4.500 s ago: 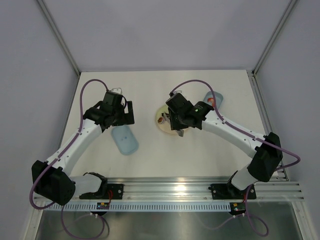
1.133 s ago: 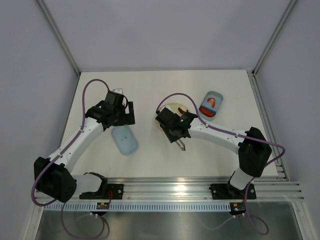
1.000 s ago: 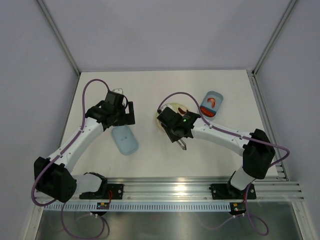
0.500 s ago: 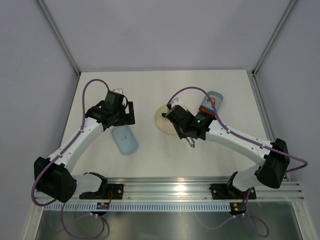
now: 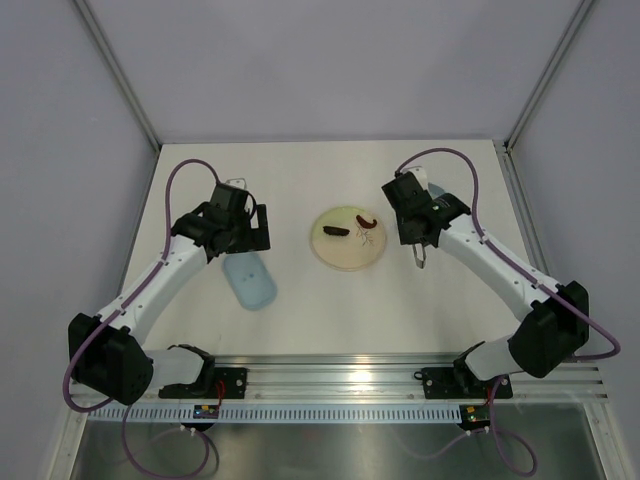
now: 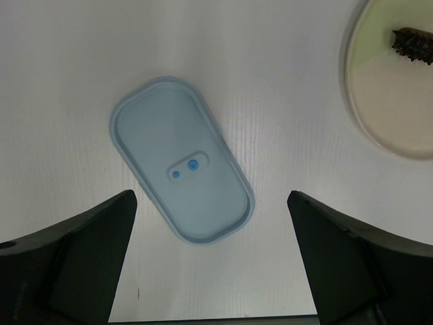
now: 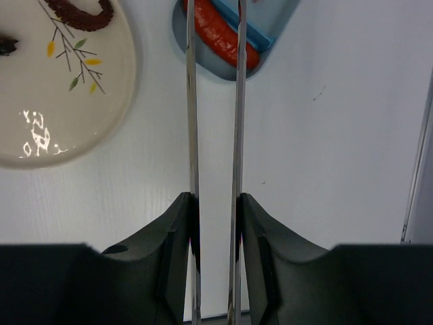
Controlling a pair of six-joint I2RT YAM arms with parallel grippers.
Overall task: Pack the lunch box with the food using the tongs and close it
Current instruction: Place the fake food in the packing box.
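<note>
My right gripper (image 7: 215,203) is shut on the silver tongs (image 7: 191,122), pressing both arms nearly parallel. The tong arms reach out over the pale-blue lunch box (image 7: 279,19), where a red sausage (image 7: 215,30) lies between them; the tips are cut off, so I cannot tell if they grip it. In the top view the right gripper (image 5: 415,222) covers the box and the tongs' tail (image 5: 421,258) sticks out. My left gripper (image 6: 210,196) hangs open above the blue lid (image 6: 179,179). A dark brown piece (image 5: 335,231) and a dark red curved piece (image 5: 366,220) lie on the plate.
The round pale-yellow plate (image 5: 348,255) sits mid-table between the arms, with the lid (image 5: 249,280) to its left. A metal frame edge (image 7: 421,135) runs along the table's right side, close to the lunch box.
The right arm has swung with the tongs from over the plate to the right, over the lunch box, uncovering the plate. The left arm and lid have not moved.
</note>
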